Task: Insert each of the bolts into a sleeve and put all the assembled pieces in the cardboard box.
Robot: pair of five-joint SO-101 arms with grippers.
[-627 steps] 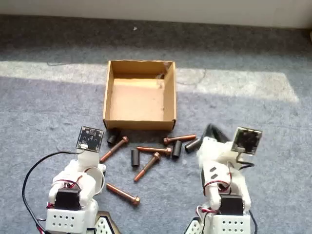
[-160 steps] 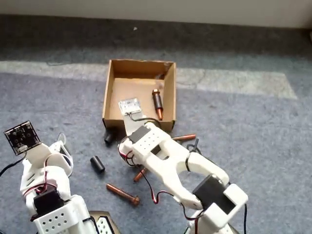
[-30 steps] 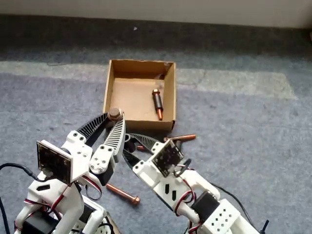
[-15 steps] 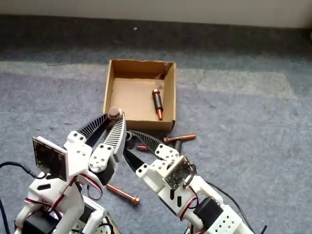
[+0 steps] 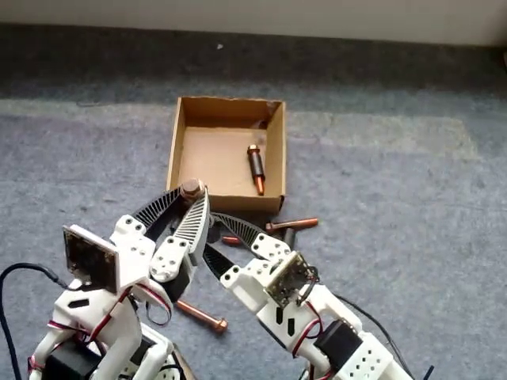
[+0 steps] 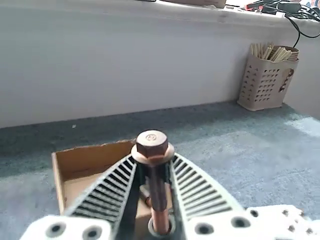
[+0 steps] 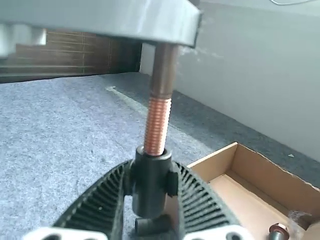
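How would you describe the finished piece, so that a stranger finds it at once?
Find the cardboard box on the grey carpet. Inside, near its right wall, lies one copper bolt wearing a black sleeve; the bolts outside the box lie bare.

The left arm [image 5: 103,313] and right arm [image 5: 261,294] are white plastic with black motor blocks [image 5: 70,360] and red and black cables [image 5: 296,339]. Their fingers [image 6: 106,194] are ribbed, and each wrist carries a dark square circuit board [image 5: 89,258].
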